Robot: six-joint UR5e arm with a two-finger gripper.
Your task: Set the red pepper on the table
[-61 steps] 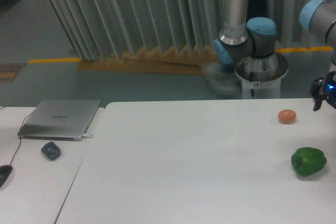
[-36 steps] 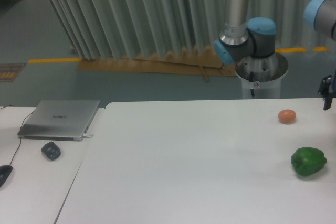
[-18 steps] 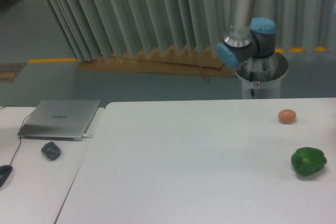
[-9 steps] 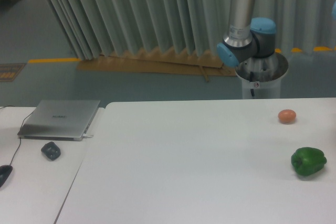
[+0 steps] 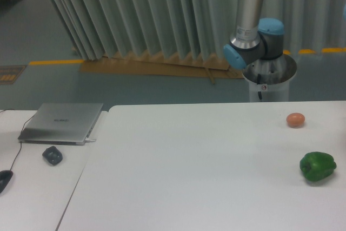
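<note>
Camera: white table (image 5: pixel 189 166), green pepper (image 5: pixel 318 166).

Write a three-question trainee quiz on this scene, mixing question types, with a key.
1. True or false: the red pepper is lying on the table.
2. Which object sits nearer the camera: A) the green pepper B) the orange-brown ball?
3. Fill in: the closed laptop rests on the adjoining ____, left of the table.

Key: 1 false, no red pepper is in view, and neither are the arm's fingers. 2 A. 3 desk.
</note>
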